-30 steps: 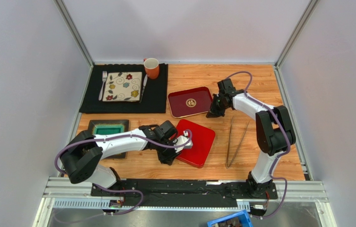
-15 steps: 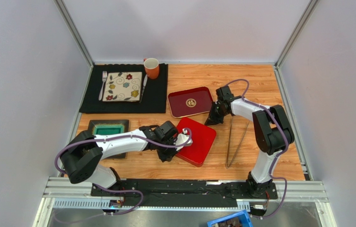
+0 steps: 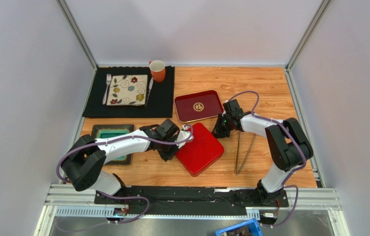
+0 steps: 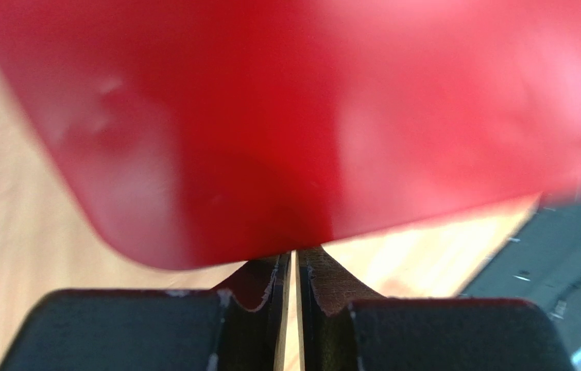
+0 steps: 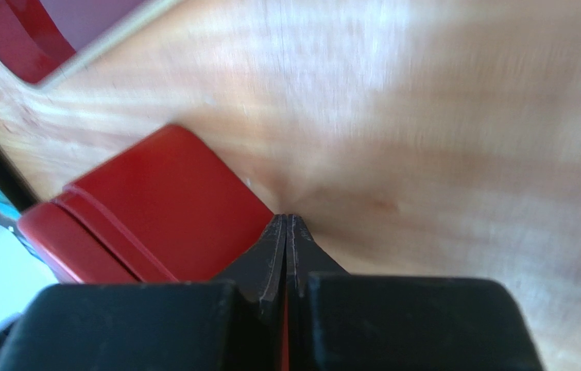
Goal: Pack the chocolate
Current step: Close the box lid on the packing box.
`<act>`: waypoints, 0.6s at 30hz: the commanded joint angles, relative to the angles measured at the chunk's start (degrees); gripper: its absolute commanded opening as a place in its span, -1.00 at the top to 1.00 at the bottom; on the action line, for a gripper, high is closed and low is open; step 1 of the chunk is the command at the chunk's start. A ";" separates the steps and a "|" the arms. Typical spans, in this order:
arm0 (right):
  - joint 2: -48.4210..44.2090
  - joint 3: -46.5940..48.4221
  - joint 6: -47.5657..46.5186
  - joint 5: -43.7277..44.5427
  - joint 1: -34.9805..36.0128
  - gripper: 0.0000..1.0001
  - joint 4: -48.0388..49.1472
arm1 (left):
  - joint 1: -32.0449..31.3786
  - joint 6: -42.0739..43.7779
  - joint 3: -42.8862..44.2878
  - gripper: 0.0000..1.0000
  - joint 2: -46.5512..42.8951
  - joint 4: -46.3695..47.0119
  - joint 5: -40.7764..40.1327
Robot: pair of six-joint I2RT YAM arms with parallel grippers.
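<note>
No chocolate shows in any view. The closed red box (image 3: 200, 148) lies tilted on the wooden table. My left gripper (image 3: 176, 146) is at the box's left edge. In the left wrist view its jaws (image 4: 293, 256) stand shut with a hairline gap that shows wood, and the box (image 4: 309, 116) fills the frame just past the tips. My right gripper (image 3: 217, 132) is shut and empty, low by the box's far right corner. In the right wrist view its tips (image 5: 287, 220) rest at the table next to the box (image 5: 162, 209).
The dark red tray with a gold emblem (image 3: 198, 105) lies just behind the box and shows in the right wrist view (image 5: 7, 31). Metal tongs (image 3: 245, 147) lie right of the box. A green dish (image 3: 113, 133), a black mat (image 3: 165, 101), a floral plate (image 3: 127, 89) and an orange mug (image 3: 157, 70) are at the left.
The red box has turned and shifted on the table. My left gripper moved back and left along its edge. My right gripper came down from the tray's side to the box's far corner.
</note>
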 commanded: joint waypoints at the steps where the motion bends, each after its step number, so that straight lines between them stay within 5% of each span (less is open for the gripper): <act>1: -3.92 -5.20 2.97 0.21 4.21 0.97 -0.70 | 5.24 0.40 1.28 0.72 -2.01 3.46 -1.94; 18: -11.04 -12.67 7.53 2.68 7.47 0.98 0.44 | 9.99 -1.44 7.08 0.72 3.44 4.95 -0.98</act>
